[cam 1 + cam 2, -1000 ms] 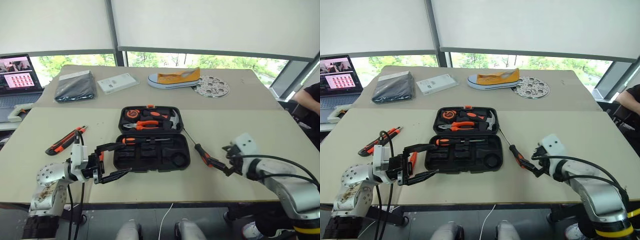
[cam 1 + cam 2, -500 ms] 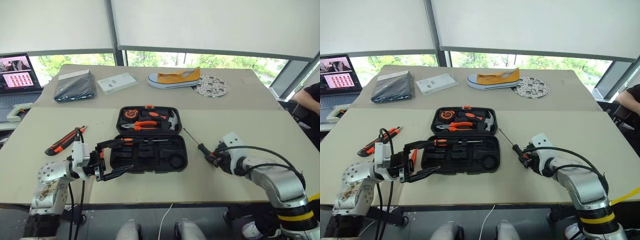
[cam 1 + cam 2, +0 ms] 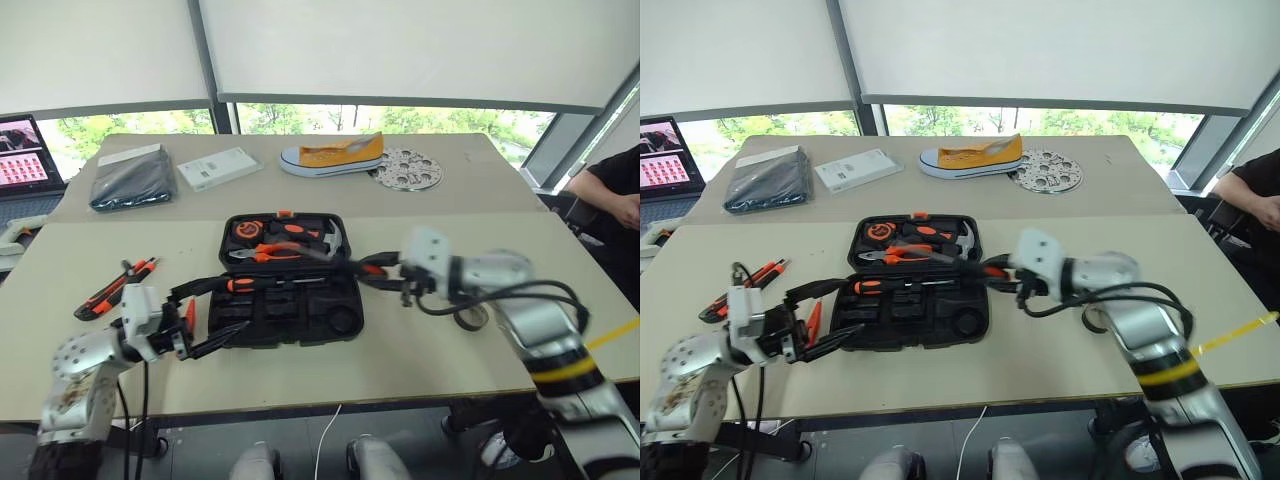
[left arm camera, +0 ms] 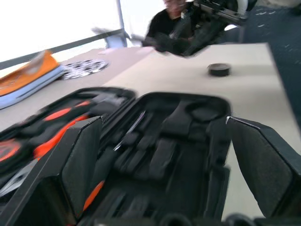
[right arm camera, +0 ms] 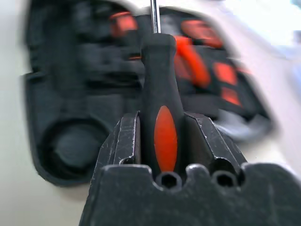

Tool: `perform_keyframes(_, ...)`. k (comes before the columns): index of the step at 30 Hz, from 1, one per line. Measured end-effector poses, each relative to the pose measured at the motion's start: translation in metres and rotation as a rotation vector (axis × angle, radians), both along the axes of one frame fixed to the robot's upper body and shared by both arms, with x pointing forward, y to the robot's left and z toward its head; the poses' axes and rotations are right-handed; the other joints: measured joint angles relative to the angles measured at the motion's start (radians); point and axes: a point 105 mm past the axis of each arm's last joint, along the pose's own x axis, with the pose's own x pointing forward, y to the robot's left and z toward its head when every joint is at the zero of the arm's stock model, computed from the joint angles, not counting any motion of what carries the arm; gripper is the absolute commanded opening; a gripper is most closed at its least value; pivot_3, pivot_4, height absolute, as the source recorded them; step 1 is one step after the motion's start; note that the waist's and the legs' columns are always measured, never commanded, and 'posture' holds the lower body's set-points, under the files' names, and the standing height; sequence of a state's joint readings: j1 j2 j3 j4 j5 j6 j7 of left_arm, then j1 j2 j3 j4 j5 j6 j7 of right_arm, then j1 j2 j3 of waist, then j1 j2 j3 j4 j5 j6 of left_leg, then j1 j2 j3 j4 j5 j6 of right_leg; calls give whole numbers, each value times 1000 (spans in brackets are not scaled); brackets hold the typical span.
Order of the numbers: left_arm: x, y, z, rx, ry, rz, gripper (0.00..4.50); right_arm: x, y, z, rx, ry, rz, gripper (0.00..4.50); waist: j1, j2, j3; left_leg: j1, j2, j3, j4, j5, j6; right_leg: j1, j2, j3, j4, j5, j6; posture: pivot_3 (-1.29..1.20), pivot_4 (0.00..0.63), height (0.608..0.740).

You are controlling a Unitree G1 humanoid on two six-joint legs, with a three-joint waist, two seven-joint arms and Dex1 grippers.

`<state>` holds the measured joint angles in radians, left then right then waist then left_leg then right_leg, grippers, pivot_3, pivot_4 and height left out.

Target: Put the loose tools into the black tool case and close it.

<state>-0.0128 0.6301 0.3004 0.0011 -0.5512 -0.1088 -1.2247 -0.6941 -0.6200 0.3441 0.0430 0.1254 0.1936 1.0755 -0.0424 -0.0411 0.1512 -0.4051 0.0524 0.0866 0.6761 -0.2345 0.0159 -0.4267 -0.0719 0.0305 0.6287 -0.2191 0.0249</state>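
Note:
The black tool case [image 3: 290,300] lies open in the middle of the table, with one orange-black screwdriver [image 3: 262,284] in its near half. My right gripper [image 3: 392,277] is shut on the handle of a second screwdriver [image 5: 161,123] and holds it in the air over the case's right side, shaft pointing left. My left gripper [image 3: 238,306] is open at the case's left edge, holding nothing. A slim orange tester screwdriver [image 3: 189,311] lies beside it. The utility knife [image 3: 104,292] lies further left. The small tape roll [image 3: 469,317] sits on the table right of the case.
Pliers [image 3: 285,251], a hammer and a tape measure [image 3: 243,229] fill the case lid. On the far table are a grey pouch [image 3: 130,181], a white box [image 3: 218,167], a yellow shoe [image 3: 332,155] and a perforated disc [image 3: 405,169]. A laptop [image 3: 20,158] stands far left and a person [image 3: 612,190] sits at the right.
My right gripper shut on the screwdriver that lay right of the case, lifted it and swung it left over the case. The left gripper stayed open and barely shifted. The camera turned slightly.

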Motion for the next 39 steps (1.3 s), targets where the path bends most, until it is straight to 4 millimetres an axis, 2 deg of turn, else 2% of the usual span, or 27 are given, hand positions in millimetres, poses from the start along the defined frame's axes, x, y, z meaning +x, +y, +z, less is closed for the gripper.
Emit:
perform_keyframes(4,-8,15,-6,13,27,63,4500,13,18,-14,-116,30,33,1038,16,0,0,-4,-2,1,0,0,0,-3,-5,-3,0,-1,1,0,150,740)
perform_keyframes(8,-13,22,-9,10,38,113,4500,23,18,-21,-191,40,-2,1038,31,0,0,-11,-2,2,0,-1,-1,-10,-6,-3,0,1,2,0,150,740)
perform_keyframes(12,-14,22,-8,8,34,128,4500,26,15,-33,-260,45,-15,1038,30,1,0,-11,-3,2,0,-1,-1,-10,-5,-3,1,1,1,0,150,740)
perform_keyframes(18,-12,22,-6,3,22,142,4500,29,17,-31,-294,9,-7,1038,27,1,0,-10,-1,3,0,1,-3,-10,-4,-4,2,2,0,0,150,740)
perform_keyframes(20,-10,22,-4,3,14,142,4500,30,18,-32,-295,18,-14,2054,27,1,0,-10,-1,3,1,1,-3,-10,-4,-4,2,2,-1,0,150,740)
perform_keyframes(24,-9,22,-4,8,11,146,4500,34,14,-28,-275,2,-33,3321,28,1,0,-10,-1,3,0,2,-5,-10,-4,-4,2,2,-1,0,150,740)
perform_keyframes(28,-7,21,-3,11,6,147,4500,25,16,-8,-162,-20,87,3321,28,1,0,-10,-1,3,0,2,-5,-10,-4,-4,2,2,-1,0,150,740)
perform_keyframes(31,-4,21,-2,13,2,148,4500,19,12,10,-33,-5,162,2591,29,1,0,-10,-1,3,0,2,-5,-10,-4,-5,2,3,-1,0,150,740)
perform_keyframes(32,-3,20,-2,12,1,149,4500,15,12,18,57,18,184,2224,28,0,0,-10,-1,2,0,2,-5,-9,-4,-5,1,3,-1,0,150,740)
perform_keyframes(34,-3,20,-2,13,1,149,4500,12,19,21,181,56,199,1578,26,0,0,-9,-1,2,0,2,-5,-8,-4,-5,2,3,-1,0,150,740)
perform_keyframes(38,-1,18,-2,23,-10,152,4500,13,38,-5,230,126,170,154,18,1,0,-9,-1,2,0,3,-6,-10,-3,-5,4,3,-2,0,150,740)
perform_keyframes(39,-1,18,-2,23,-13,153,4500,16,41,-10,236,137,147,40,19,1,0,-9,0,2,0,3,-6,-10,-3,-5,4,3,-2,0,150,740)
